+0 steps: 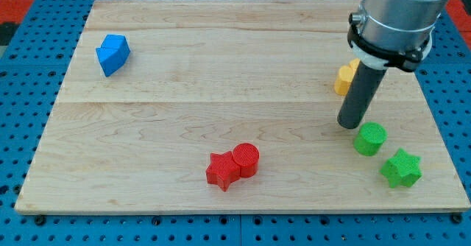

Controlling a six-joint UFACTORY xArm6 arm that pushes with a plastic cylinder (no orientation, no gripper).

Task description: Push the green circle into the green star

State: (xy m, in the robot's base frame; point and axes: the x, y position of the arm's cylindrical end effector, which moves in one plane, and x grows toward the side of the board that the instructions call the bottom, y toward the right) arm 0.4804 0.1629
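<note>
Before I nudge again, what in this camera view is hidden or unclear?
- Yellow block: the rod covers its right part, so its shape is unclear.
- My tip and green circle: contact or a small gap, cannot tell.
- Green circle to green star: apart.
- Arm above the collar: cut off by the view's top.

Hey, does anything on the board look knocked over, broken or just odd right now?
Nothing stands out. All blocks lie flat on the wooden board; my tip sits just up-left of the green circle, with the green star beyond it.
</note>
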